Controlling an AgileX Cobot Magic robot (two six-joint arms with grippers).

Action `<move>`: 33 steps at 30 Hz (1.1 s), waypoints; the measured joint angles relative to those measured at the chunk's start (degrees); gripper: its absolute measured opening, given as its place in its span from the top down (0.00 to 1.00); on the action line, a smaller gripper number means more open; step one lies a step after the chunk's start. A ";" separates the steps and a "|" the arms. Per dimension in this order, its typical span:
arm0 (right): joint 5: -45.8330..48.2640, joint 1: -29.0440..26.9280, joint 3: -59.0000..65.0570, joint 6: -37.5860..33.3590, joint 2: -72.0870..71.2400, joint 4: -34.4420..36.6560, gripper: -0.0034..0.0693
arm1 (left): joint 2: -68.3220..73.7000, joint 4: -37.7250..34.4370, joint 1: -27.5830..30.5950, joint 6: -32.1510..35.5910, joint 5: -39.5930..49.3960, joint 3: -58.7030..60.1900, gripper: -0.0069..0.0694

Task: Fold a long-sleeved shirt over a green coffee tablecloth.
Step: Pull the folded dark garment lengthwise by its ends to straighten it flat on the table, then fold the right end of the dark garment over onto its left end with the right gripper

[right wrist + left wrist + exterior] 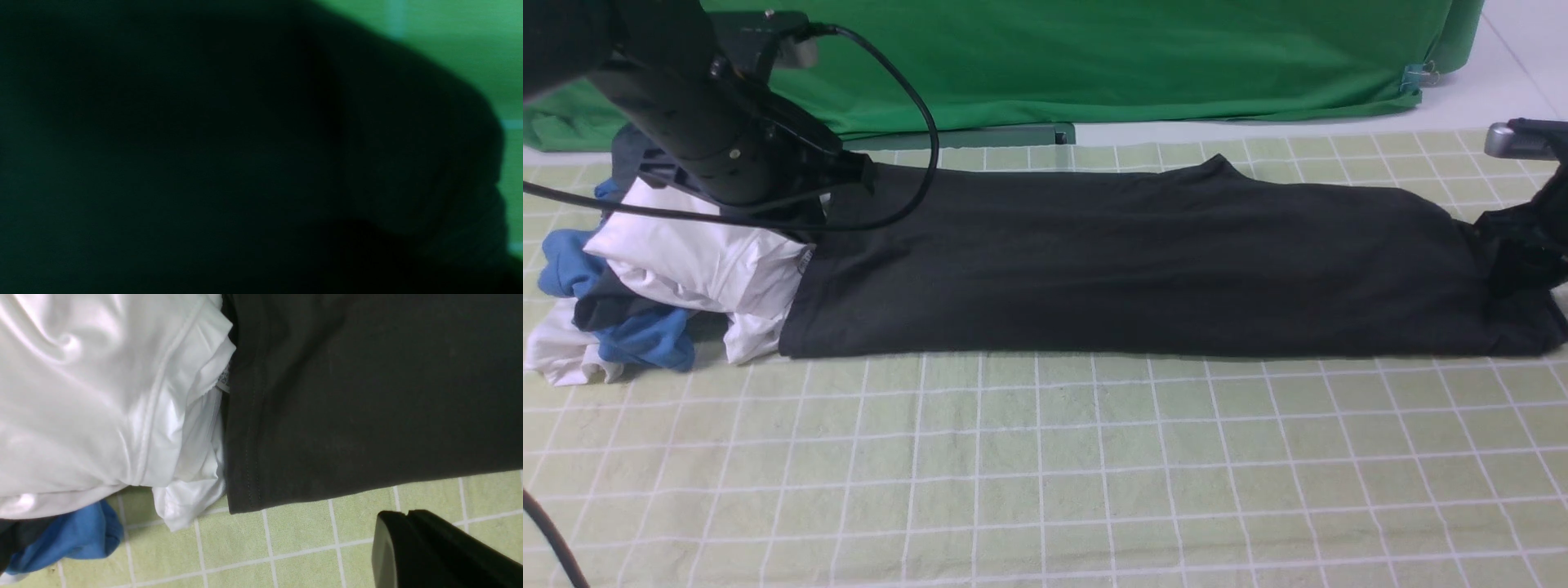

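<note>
The long-sleeved shirt (1127, 261) lies folded into a long black band across the green coffee tablecloth (1045, 474). My left gripper (854, 175) hovers at the shirt's far left corner, beside its hem (245, 457). In the left wrist view the left gripper (406, 516) is shut and holds nothing, over bare tablecloth (306, 539). My right gripper (1515, 261) sits in the bunched, raised right end of the shirt. Dark cloth (245, 143) fills the right wrist view and hides the fingers.
A pile of white and blue garments (686, 261) butts against the shirt's left end; white cloth (81, 396) and blue cloth (65, 539) lie by the hem. Plain bright green fabric (1094, 57) with a clip (1417, 79) hangs behind. A black cable (915, 106) loops off the left arm.
</note>
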 joint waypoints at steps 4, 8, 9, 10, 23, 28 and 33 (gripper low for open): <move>2.73 -0.48 -1.61 0.56 -0.37 -2.01 0.85 | -1.99 0.06 0.00 0.00 0.26 0.05 0.89; 5.77 -2.17 -2.01 3.78 -3.95 -7.77 0.85 | -4.42 0.85 0.00 0.00 1.00 0.05 0.89; 6.09 -2.65 -2.01 4.42 -4.58 -8.73 0.85 | -5.24 1.13 0.00 0.00 1.44 0.05 0.89; 6.72 -3.83 -2.13 5.53 -5.75 -10.35 0.85 | -6.12 1.38 0.00 0.00 2.10 0.05 0.89; 9.97 -4.27 -2.48 7.65 -14.82 -1.39 0.85 | -12.14 0.40 0.00 -0.41 3.63 0.11 0.89; 10.02 1.61 -3.03 8.60 -17.68 5.16 0.85 | -12.33 -0.22 0.00 -0.41 3.63 0.95 0.89; 9.59 11.57 -5.19 10.90 -18.17 10.13 0.85 | -12.64 -2.49 0.00 0.16 3.06 3.18 0.89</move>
